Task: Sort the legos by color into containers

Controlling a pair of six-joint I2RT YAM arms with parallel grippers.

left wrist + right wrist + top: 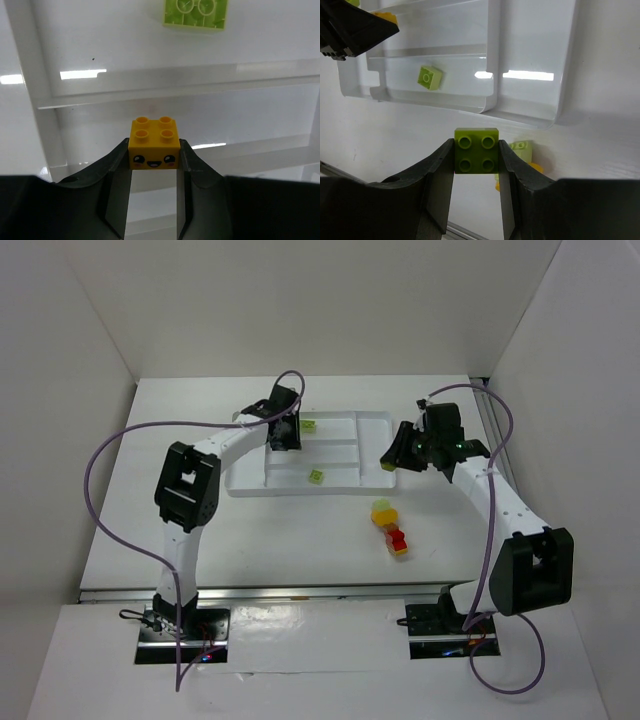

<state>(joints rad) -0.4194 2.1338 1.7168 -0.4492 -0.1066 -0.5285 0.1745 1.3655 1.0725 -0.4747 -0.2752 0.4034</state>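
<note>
A yellow brick (154, 148) with a smiling face printed on its side is pinched between the fingers of the left gripper (154, 160). It is held over the ridged sections of the white tray (350, 430), toward the tray's 11 o'clock part in the top view. Which compartment lies beneath it cannot be told.

A lime-green brick (476, 150) with 4 studs is clamped in the right gripper (476, 162). It is held above the tray, just inside its 3 o'clock end.

Inside the tray, a loose lime brick (309, 426) is seen just beside the left gripper at its 3 o'clock. A 2nd lime brick (316, 477) lies in the near section at 6 o'clock.

A cluster of yellow and red bricks (390, 525) is left on the table at the tray's 5 o'clock, apart from it.
</note>
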